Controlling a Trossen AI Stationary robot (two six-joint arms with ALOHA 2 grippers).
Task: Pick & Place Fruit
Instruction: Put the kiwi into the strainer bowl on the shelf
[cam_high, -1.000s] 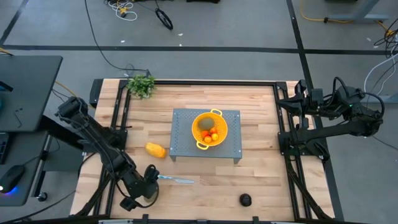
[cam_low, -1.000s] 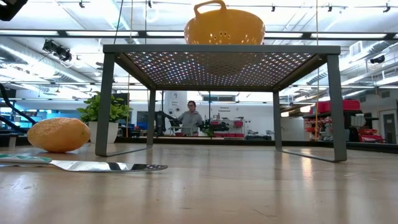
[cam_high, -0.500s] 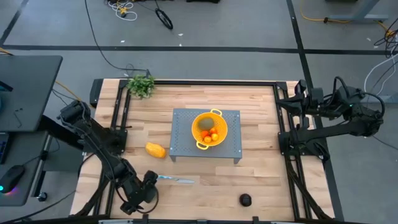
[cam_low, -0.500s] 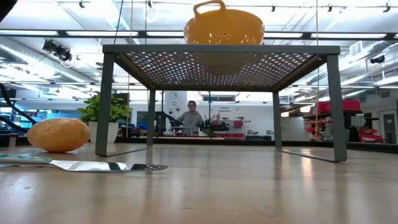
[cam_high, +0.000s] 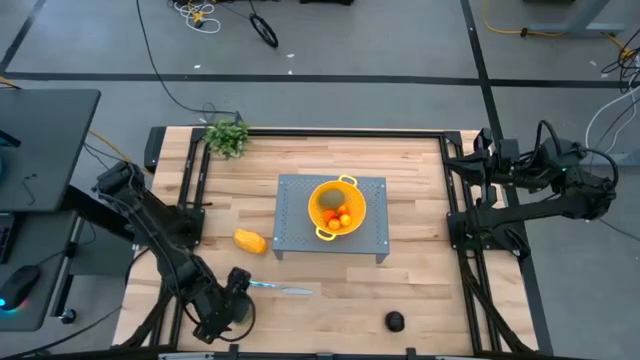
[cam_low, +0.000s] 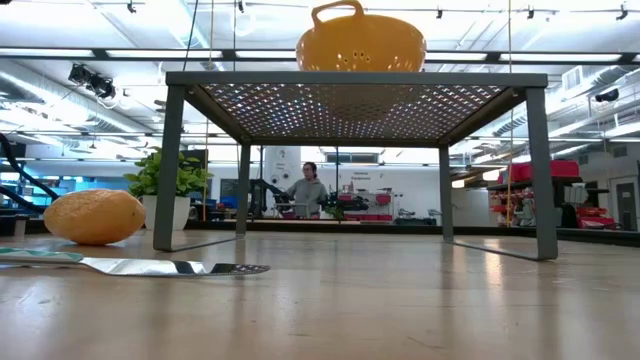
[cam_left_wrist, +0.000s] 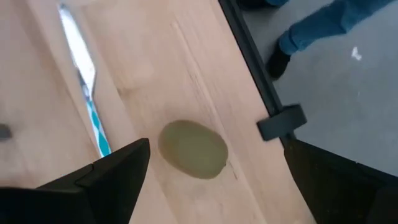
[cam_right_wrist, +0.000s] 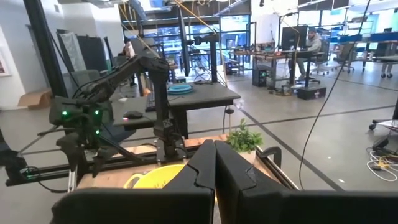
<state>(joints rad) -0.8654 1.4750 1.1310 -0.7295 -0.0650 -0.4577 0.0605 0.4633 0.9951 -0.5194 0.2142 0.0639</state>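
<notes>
A brownish-green oval fruit (cam_left_wrist: 193, 149) lies on the wooden table near its front left edge. My left gripper (cam_left_wrist: 217, 147) hangs above it, open, one finger on either side and clear of it. In the high view the left gripper (cam_high: 236, 290) hides part of this fruit. A yellow-orange oblong fruit (cam_high: 250, 241) lies left of the grey stand (cam_high: 375, 235). A yellow colander (cam_high: 337, 208) on the stand holds another brownish-green oval and tiny orange-red balls. A small blackish fruit (cam_high: 395, 321) lies near the front edge. My right gripper (cam_right_wrist: 214, 168) waits shut at the table's right edge.
A thin silvery knife (cam_high: 282, 290) with a teal handle (cam_left_wrist: 96, 127) lies just beside the left gripper. A leafy green bunch (cam_high: 228, 136) stands at the far left corner. A person's legs (cam_left_wrist: 311, 31) show beyond the table's black edge rail (cam_left_wrist: 249, 68).
My left gripper has drawn back a little toward the table's near left corner and tipped somewhat, staying open. The fruit and the knife lie where they were.
</notes>
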